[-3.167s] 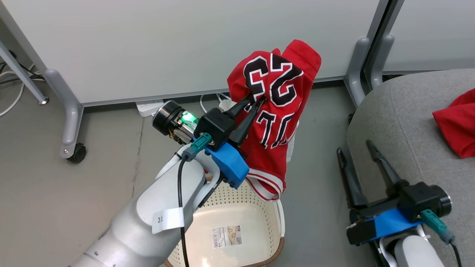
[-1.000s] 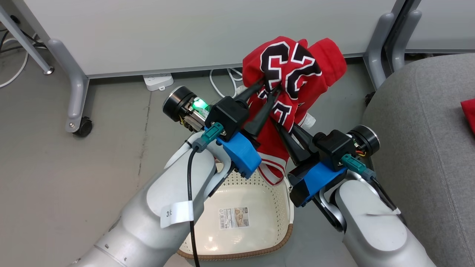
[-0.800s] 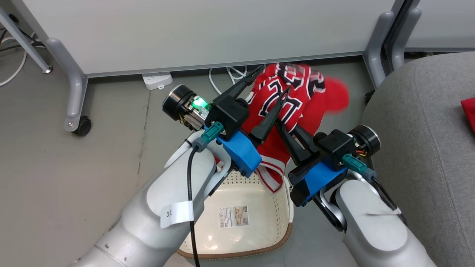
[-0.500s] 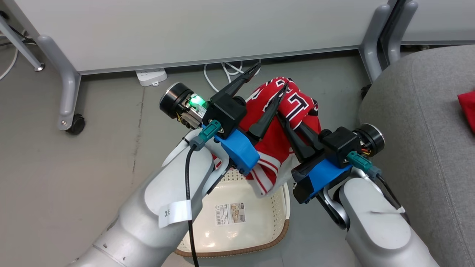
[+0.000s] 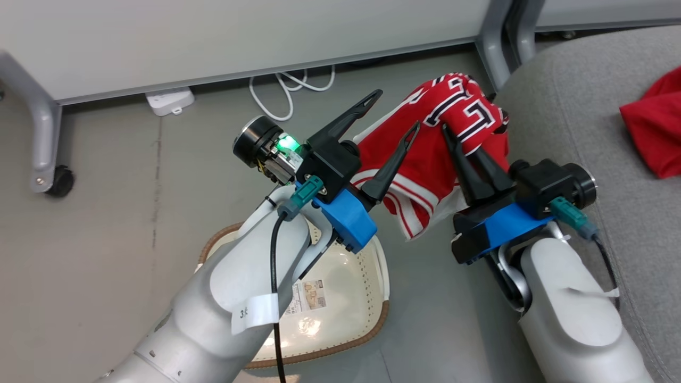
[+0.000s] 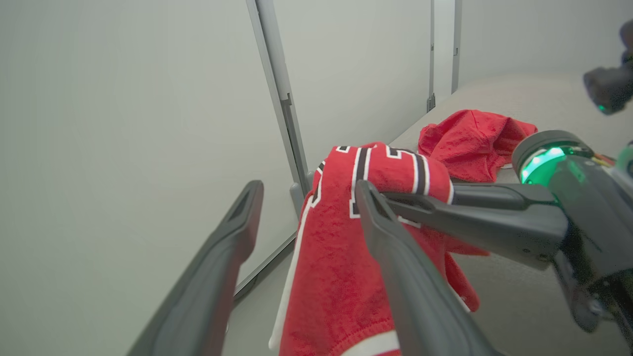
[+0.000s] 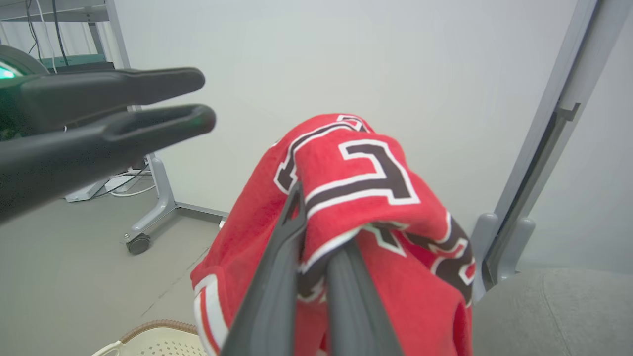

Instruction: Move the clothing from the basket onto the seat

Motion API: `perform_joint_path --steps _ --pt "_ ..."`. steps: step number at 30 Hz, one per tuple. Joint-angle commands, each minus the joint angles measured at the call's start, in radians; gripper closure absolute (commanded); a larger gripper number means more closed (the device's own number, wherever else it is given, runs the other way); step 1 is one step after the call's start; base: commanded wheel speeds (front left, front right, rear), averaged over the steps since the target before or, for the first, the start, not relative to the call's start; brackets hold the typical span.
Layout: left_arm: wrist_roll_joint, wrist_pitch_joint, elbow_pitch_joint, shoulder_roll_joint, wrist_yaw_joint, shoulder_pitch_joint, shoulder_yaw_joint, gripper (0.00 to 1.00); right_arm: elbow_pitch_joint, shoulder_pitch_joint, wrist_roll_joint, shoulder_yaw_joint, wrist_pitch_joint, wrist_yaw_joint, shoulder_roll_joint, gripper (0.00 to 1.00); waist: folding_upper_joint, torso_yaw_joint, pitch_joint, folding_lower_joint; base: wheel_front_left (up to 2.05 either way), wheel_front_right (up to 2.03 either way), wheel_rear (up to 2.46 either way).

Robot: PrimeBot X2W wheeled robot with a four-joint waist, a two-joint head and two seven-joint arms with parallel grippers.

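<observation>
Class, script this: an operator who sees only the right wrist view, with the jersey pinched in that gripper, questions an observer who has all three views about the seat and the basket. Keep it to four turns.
Operator: Is anything lying on the seat?
Observer: Yes. In the head view a plain red garment lies on the seat, farther right than the jersey that the right gripper holds.
Operator: And inside the basket?
Observer: The head view shows a label on the floor of the basket and no red cloth there, though the left forearm hides part of it.
</observation>
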Motion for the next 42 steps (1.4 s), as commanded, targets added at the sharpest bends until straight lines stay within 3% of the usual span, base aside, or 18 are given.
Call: perform_joint_path --steps 1,25,42 --pt "0.008 -0.005 -0.008 0.005 -0.002 -0.001 -0.008 0.00 -0.016 0.005 -0.007 -0.026 -0.004 0.000 -0.005 1.00 0.0000 -0.033 0.023 -0.0001 0.00 0.00 0.00" --pt "0.029 -0.001 -0.064 0.021 -0.012 0.014 -0.142 0.00 -0.186 0.122 -0.028 -0.366 -0.004 0.000 -0.001 1.00 0.0000 -0.237 0.121 -0.0001 0.00 0.00 0.00" --pt "0.008 0.005 -0.074 0.031 -0.013 0.019 -0.211 0.00 -0.223 0.192 -0.027 -0.421 -0.004 0.000 0.018 1.00 0.0000 -0.273 0.152 -0.0001 0.00 0.00 0.00"
